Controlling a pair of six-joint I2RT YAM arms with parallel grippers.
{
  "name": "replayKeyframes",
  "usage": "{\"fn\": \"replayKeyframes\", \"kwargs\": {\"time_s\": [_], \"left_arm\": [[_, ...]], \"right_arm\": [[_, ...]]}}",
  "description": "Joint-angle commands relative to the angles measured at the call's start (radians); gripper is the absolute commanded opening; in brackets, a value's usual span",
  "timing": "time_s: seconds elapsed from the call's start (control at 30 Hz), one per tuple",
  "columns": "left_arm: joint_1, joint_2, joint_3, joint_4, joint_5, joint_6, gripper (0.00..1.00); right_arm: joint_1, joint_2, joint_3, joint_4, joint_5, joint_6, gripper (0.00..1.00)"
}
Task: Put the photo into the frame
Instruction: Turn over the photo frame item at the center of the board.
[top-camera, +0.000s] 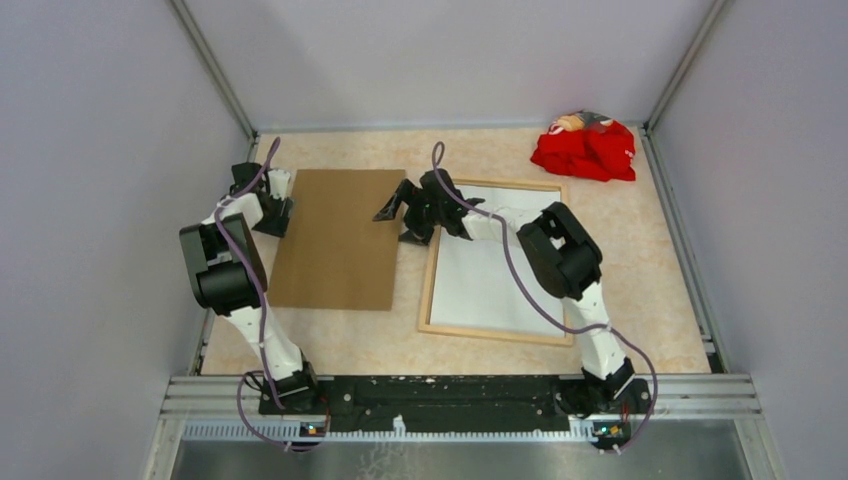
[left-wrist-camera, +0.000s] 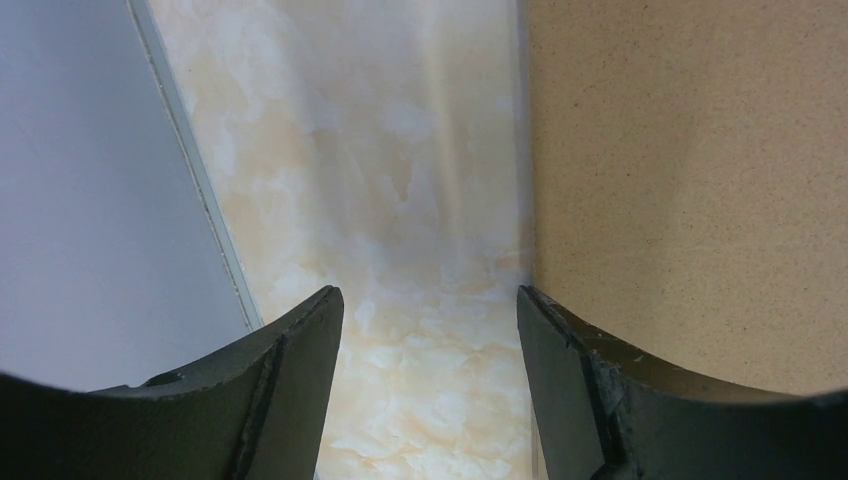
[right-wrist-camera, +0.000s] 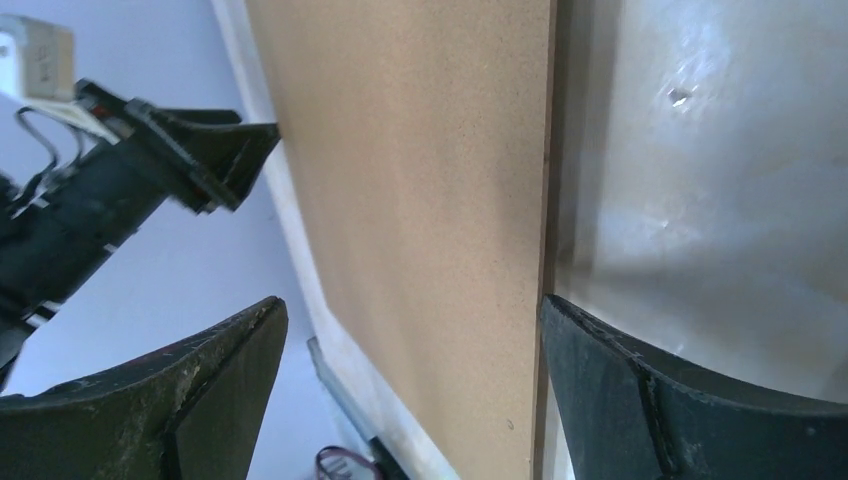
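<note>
Top external view alone takes in the whole layout: the frame (top-camera: 428, 290) lies flat on the right half of the worktop (top-camera: 620, 260). Inside it lies the photo (top-camera: 480, 290), plain white side up, so its printed side cannot be seen. A brown backing board (top-camera: 340, 240) lies flat beside the frame on its left, apart from it, and a red cloth (top-camera: 585, 150) sits bunched in the far right corner. The left gripper (top-camera: 275, 205) hangs at the board's far left corner, and the right gripper (top-camera: 397, 222) hovers between the board and the frame's far left corner. Only the wrist views settle the jaws. Left wrist shows its jaws moderately apart over bare worktop, holding nothing, with the board's edge running down to the right-hand finger. Right wrist shows its jaws spread wide and empty above the board, with the other gripper in sight beyond the board's far edge. It also shows a pale glossy surface past the board's near edge that I cannot identify.
</note>
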Motion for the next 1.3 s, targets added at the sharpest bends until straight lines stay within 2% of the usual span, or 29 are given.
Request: {"fn": "replayKeyframes", "kwargs": {"time_s": [0.0, 0.13, 0.27, 0.53, 0.67, 0.73, 0.83, 0.9, 1.13, 1.27], "left_arm": [[-0.040, 0.104, -0.078, -0.159, 0.189, -0.013, 0.73], [-0.041, 0.092, -0.086, -0.171, 0.234, 0.006, 0.73], [-0.042, 0.102, -0.078, -0.194, 0.269, 0.015, 0.74], [-0.043, 0.097, -0.094, -0.210, 0.289, 0.038, 0.73], [-0.042, 0.080, -0.101, -0.204, 0.278, 0.044, 0.73], [-0.043, 0.067, -0.104, -0.203, 0.277, 0.046, 0.73], [-0.043, 0.054, -0.107, -0.205, 0.284, 0.048, 0.73], [-0.043, 0.043, -0.110, -0.209, 0.297, 0.050, 0.74], [-0.051, -0.057, -0.108, -0.275, 0.399, 0.080, 0.87], [-0.058, -0.155, -0.065, -0.361, 0.505, 0.123, 0.98]], "right_arm": [[0.026, -0.170, -0.037, 0.300, -0.120, 0.108, 0.94], [0.036, -0.256, -0.127, 0.384, -0.132, 0.114, 0.94], [0.042, -0.294, -0.211, 0.558, -0.155, 0.172, 0.93], [0.065, -0.196, -0.171, 0.693, -0.209, 0.268, 0.91], [0.069, -0.221, -0.169, 0.575, -0.171, 0.199, 0.90], [0.070, -0.252, -0.162, 0.424, -0.124, 0.134, 0.87], [0.070, -0.293, -0.167, 0.300, -0.046, 0.074, 0.77], [0.069, -0.307, -0.168, 0.255, -0.006, 0.063, 0.65], [0.068, -0.264, -0.074, 0.095, 0.026, 0.048, 0.00], [0.050, -0.264, -0.042, 0.035, 0.025, 0.052, 0.00]]}}
